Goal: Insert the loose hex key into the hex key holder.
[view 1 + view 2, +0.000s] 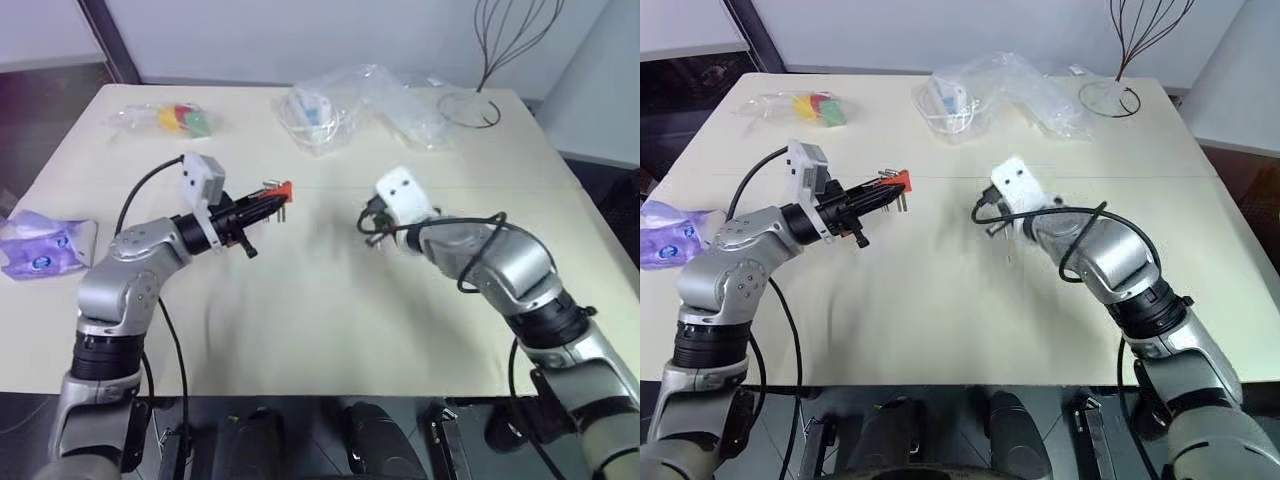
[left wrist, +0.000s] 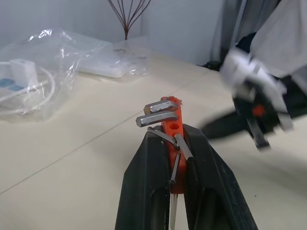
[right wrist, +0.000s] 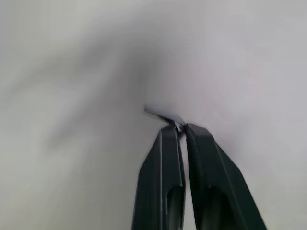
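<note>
The hex key holder (image 1: 279, 191) is held above the table (image 1: 320, 310), left of the right gripper (image 3: 180, 128); plastic bags (image 1: 360, 100) are placed behind.

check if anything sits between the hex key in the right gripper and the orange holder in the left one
Nothing visible does. The right gripper pinches the loose hex key, the left gripper clamps the hex key holder, and bare table lies between them.

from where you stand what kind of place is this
Probably a lab or office test bench: a plain cream table with bagged cables, a purple tissue pack and a wire stand.
</note>
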`<state>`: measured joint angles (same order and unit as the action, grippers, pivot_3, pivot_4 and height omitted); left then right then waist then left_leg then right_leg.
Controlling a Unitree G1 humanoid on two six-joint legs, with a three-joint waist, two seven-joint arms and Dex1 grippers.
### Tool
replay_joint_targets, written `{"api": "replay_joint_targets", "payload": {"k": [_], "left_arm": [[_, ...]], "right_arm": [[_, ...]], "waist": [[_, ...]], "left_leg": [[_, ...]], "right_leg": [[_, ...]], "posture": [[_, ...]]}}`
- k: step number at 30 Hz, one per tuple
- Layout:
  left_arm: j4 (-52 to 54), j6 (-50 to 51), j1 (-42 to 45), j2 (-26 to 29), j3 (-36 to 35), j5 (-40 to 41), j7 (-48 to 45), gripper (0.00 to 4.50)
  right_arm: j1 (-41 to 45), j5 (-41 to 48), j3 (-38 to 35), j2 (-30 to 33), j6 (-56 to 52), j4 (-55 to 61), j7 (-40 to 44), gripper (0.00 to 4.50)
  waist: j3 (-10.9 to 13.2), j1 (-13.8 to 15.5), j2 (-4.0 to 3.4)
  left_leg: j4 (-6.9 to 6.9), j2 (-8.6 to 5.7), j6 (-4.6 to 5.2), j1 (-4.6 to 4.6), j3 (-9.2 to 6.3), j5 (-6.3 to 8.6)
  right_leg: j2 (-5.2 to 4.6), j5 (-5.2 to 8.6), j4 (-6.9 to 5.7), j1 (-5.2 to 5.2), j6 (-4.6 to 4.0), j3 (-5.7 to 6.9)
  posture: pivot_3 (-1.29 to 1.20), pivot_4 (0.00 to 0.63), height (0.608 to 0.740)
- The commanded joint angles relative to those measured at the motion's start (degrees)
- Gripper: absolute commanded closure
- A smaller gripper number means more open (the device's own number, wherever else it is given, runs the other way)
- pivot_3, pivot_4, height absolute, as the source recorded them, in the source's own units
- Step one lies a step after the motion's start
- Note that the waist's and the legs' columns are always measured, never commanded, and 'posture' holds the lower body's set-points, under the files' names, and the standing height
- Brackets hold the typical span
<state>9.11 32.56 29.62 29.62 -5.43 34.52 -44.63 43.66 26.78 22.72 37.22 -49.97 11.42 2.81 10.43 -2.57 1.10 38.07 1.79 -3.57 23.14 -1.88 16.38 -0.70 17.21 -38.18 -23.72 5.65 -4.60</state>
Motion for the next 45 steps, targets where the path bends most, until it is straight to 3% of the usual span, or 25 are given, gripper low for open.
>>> {"api": "replay_joint_targets", "payload": {"k": [1, 8, 13, 23, 45], "left_arm": [[0.7, 0.3, 2.2, -0.7, -0.6, 1.3, 0.2, 4.50], [-3.1, -0.1, 5.8, -2.1, 0.4, 0.1, -0.5, 4.50], [-5.7, -0.7, 7.4, -1.9, 0.8, -1.0, -1.9, 4.50], [-6.8, -0.9, 7.8, -1.8, 1.7, -2.5, -3.3, 4.50], [-9.0, -2.7, 8.0, -2.3, 1.9, -5.0, -4.3, 4.50]], "right_arm": [[-1.0, -6.5, -3.6, -3.9, 14.4, -1.0, 2.9, 4.46], [-2.4, -12.9, -7.2, -13.2, 37.5, -5.1, 10.6, 4.46], [-2.0, -17.2, -7.3, -18.3, 44.2, -6.1, 12.4, 4.46], [-1.3, -22.5, -8.0, -22.3, 46.8, -5.0, 15.3, 4.46], [-1.3, -24.6, -10.0, -24.7, 44.2, -2.1, 18.9, 4.46]], "waist": [[0.0, -0.1, 0.01], [0.0, 0.2, 0.01], [0.0, 0.1, 0.01], [0.0, 0.1, 0.01], [0.0, 0.1, 0.01]], "left_leg": [[0.00, 0.01, 0.00, 0.02, -0.01, 0.00], [0.06, 0.01, -0.03, 0.17, 0.00, -0.02], [0.07, -0.01, -0.04, 0.17, 0.02, -0.02], [0.07, 0.00, -0.09, 0.16, 0.02, -0.05], [0.11, -0.02, -0.12, 0.16, 0.02, -0.07]], "right_leg": [[0.01, 0.00, -0.01, -0.02, 0.00, 0.00], [-0.07, -0.02, -0.16, -0.22, 0.01, 0.00], [-0.10, -0.05, -0.17, -0.23, 0.06, 0.00], [-0.10, -0.05, -0.31, -0.29, 0.05, 0.00], [-0.11, -0.05, -0.70, -0.46, 0.05, -0.01]], "posture": [[0.00, 0.150, 0.740], [0.00, 0.150, 0.740], [0.00, 0.150, 0.740], [0.00, 0.150, 0.740], [0.00, 0.150, 0.740]]}}
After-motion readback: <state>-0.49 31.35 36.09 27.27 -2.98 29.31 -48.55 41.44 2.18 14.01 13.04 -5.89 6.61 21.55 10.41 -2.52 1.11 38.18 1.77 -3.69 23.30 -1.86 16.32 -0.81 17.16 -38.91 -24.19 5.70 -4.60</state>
